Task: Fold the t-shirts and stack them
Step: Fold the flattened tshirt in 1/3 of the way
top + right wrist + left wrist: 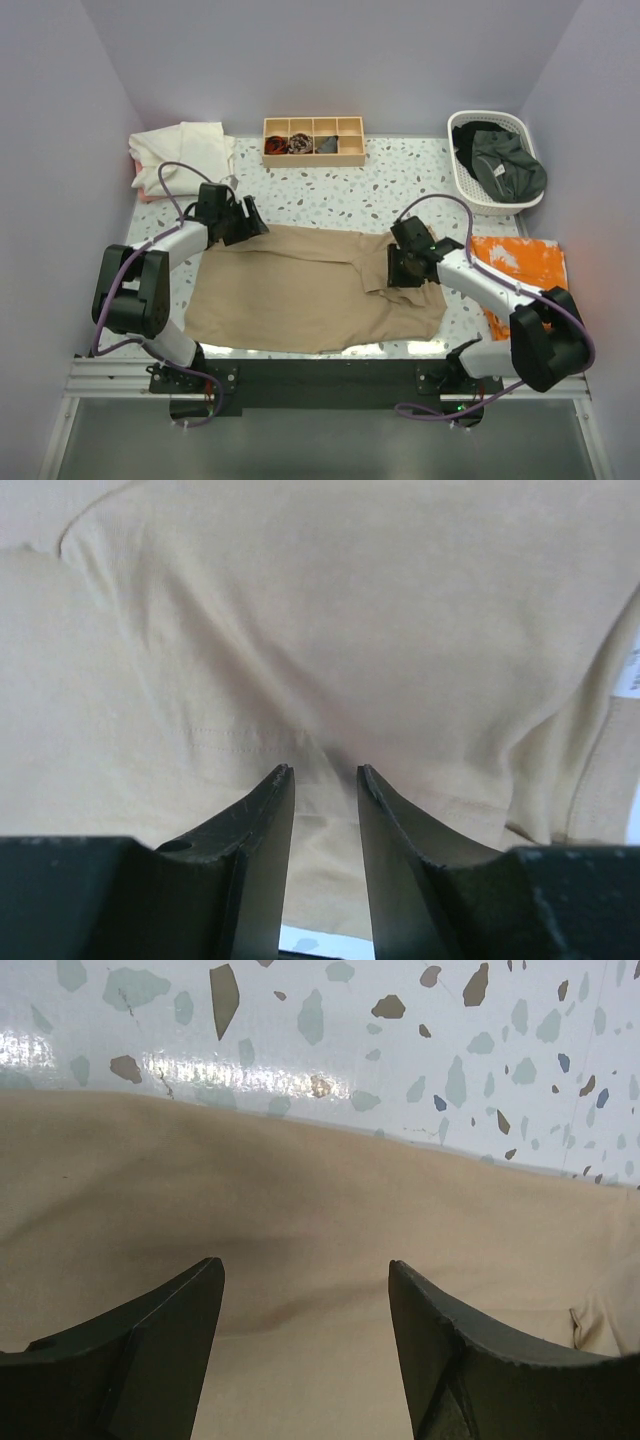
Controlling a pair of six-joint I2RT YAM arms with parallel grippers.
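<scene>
Basically, tan t-shirt lies spread mid-table, btwn both arms, long axis left-to-right. Left part is smooth, right end rumpled w/ folds. Soft matte knit w/ a stitched seam line, on glossy speckled terrazzo. Left gripper is spread wide over shirt's far-left edge, nothing btwn fingers. Right gripper is at right end, fingers narrowly apart; pinching cloth or not, can't tell.

The small things in the wooden tray are too small to name. The right arm covers part of the orange cloth. In the right wrist view the tan t-shirt is cut off by the edges, and whether the right gripper pinches it is not clear.
</scene>
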